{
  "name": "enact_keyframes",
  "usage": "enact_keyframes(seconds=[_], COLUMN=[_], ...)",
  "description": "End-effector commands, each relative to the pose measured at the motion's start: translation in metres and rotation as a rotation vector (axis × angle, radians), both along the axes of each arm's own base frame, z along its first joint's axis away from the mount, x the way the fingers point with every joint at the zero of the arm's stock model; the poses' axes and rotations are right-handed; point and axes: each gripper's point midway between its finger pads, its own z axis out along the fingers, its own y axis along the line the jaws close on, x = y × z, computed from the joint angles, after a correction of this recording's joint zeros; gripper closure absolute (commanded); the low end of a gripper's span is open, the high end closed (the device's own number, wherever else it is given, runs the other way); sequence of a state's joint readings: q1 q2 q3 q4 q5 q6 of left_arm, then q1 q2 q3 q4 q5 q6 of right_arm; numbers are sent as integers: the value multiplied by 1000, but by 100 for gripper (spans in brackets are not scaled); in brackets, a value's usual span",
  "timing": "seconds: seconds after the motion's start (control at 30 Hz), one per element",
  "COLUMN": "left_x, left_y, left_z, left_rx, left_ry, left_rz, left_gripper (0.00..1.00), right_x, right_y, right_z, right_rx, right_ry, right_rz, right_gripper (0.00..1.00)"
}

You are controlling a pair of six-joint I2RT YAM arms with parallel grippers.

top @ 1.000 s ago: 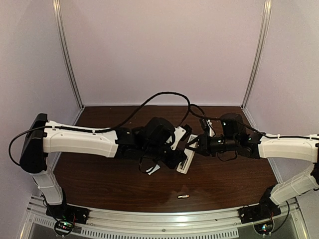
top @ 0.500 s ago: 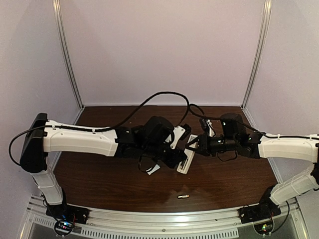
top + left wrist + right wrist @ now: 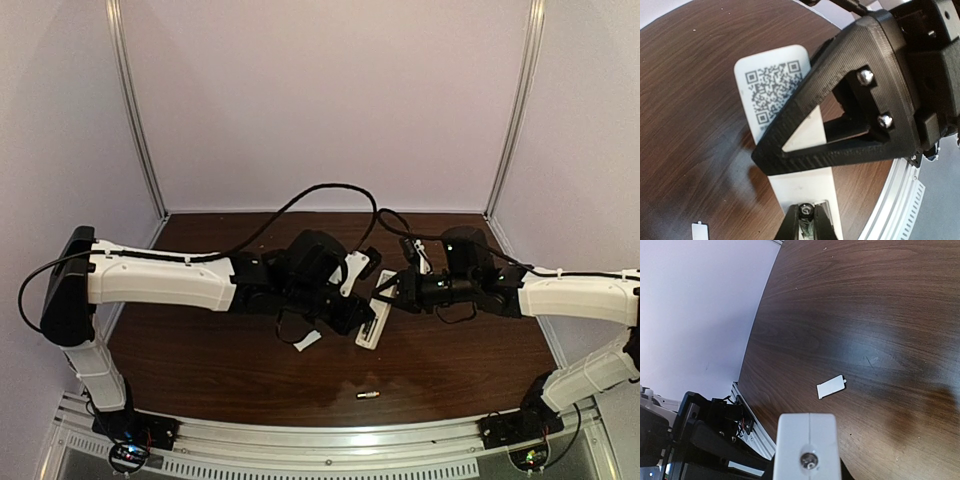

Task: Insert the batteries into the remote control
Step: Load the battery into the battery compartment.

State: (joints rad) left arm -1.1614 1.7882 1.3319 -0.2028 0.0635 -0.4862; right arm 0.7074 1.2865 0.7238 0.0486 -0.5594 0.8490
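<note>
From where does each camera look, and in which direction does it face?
Top: above and behind the left arm and right arm, facing down at the table; both meet at the remote.
Left wrist: looks down on the remote's labelled back; left end effector at the bottom edge.
Right wrist: looks across the table toward the left wall; the left arm's base shows.
Shared: the cover lies in all three.

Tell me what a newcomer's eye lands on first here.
Mid-table, the right gripper appears to clamp the white remote control. In the left wrist view, the left gripper pinches a battery just above the remote. A second battery lies alone near the front rail.
</note>
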Motion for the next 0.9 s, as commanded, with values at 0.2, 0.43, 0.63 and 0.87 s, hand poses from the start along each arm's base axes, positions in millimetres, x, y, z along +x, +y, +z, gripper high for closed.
enact_keyframes(seconds=[0.2,0.43,0.63,0.87], left_x=[1,-2,4,6], left_y=[-6,-6,1,3], left_z=[13,8,1,-7], left_rx=[-67,-64,-14,17], left_ry=[30,51,18,4], left_rz=[-12,-20,3,6], left_gripper=[100,100,100,100], right_x=[3,3,3,2], right_y=[2,2,2,2], right_z=[22,22,24,25], right_rx=[22,19,24,27], right_ry=[-66,-70,-72,-71], right_rz=[3,4,4,7], right_gripper=[100,100,100,100])
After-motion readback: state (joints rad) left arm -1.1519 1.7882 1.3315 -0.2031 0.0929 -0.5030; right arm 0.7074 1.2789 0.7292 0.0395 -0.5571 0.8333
